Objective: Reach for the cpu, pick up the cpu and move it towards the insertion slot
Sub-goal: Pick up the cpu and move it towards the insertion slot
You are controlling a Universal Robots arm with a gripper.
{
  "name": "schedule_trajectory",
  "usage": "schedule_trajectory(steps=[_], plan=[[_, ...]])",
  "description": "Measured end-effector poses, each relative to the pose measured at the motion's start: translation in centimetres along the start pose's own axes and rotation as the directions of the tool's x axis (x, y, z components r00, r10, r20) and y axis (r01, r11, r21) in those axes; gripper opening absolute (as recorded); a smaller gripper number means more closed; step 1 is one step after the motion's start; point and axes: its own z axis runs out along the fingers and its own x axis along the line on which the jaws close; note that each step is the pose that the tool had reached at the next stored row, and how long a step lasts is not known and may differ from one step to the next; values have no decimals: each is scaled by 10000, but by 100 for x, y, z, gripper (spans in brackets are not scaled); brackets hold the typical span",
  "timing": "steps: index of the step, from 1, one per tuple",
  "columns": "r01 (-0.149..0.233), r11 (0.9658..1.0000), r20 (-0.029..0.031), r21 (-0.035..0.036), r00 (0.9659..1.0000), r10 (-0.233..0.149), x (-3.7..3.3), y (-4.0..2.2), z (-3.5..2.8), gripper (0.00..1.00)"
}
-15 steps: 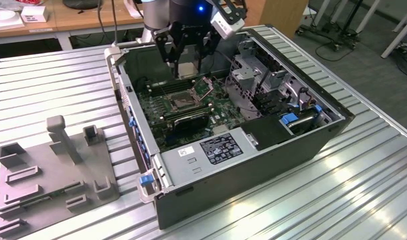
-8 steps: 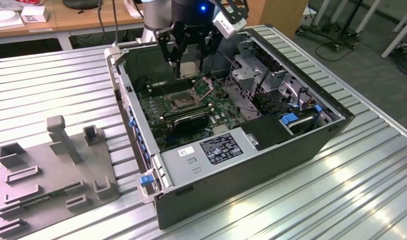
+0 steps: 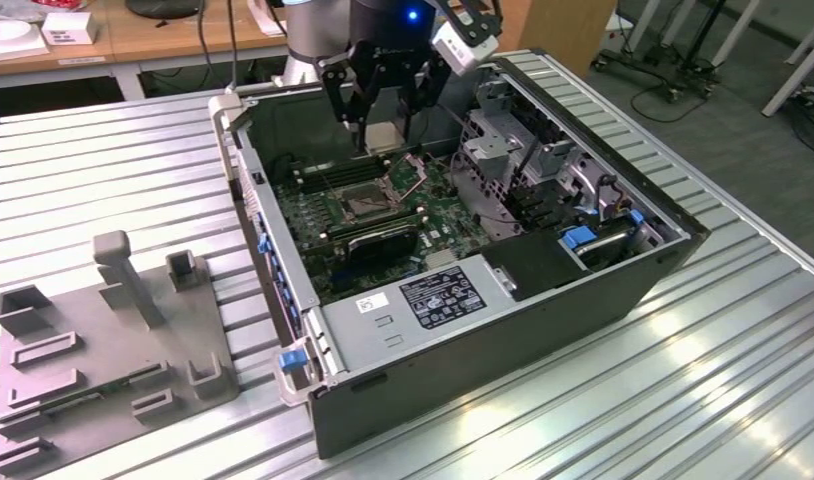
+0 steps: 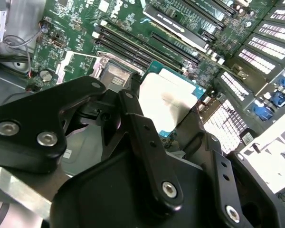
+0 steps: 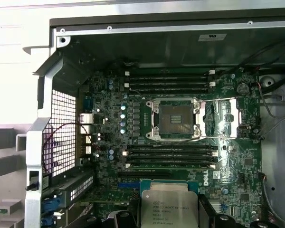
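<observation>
The gripper (image 3: 382,125) hung over the far end of the open case (image 3: 647,275), its black fingers (image 4: 147,137) pinched on the cpu (image 4: 168,99). In the first wrist view the cpu (image 5: 169,208) sat between the finger ends, silvery face up, clear of the board (image 5: 237,156) below it. In the exterior view the pale chip (image 3: 380,137) showed just under the gripper, above the board.

The slot (image 5: 176,119) lay open on the board, dark in the middle with a shiny frame, apart from the cpu; in the exterior view the slot (image 3: 358,205) was nearer the camera than the gripper. Long black memory slots (image 5: 170,80) ran on one side of it and more memory slots (image 5: 171,154) on the other, these last between the slot and the held cpu. A thin metal lever (image 5: 221,137) lay beside the frame.

Inside the case, at the exterior view's right, stood a metal drive cage (image 3: 514,140) close to the gripper, with a black block (image 3: 534,262) and a blue tab (image 3: 577,238) nearer. Thin wires (image 5: 270,102) crossed the board's edge. A grey fixture (image 3: 100,350) stood on the ribbed table (image 3: 727,380) at the exterior view's left, well apart from the case.
</observation>
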Motion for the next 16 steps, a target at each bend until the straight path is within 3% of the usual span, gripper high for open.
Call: schedule_trajectory(steps=[16], plan=[[1, 10000, -1, 1, 10000, -1, -47, 121, 8, 55]])
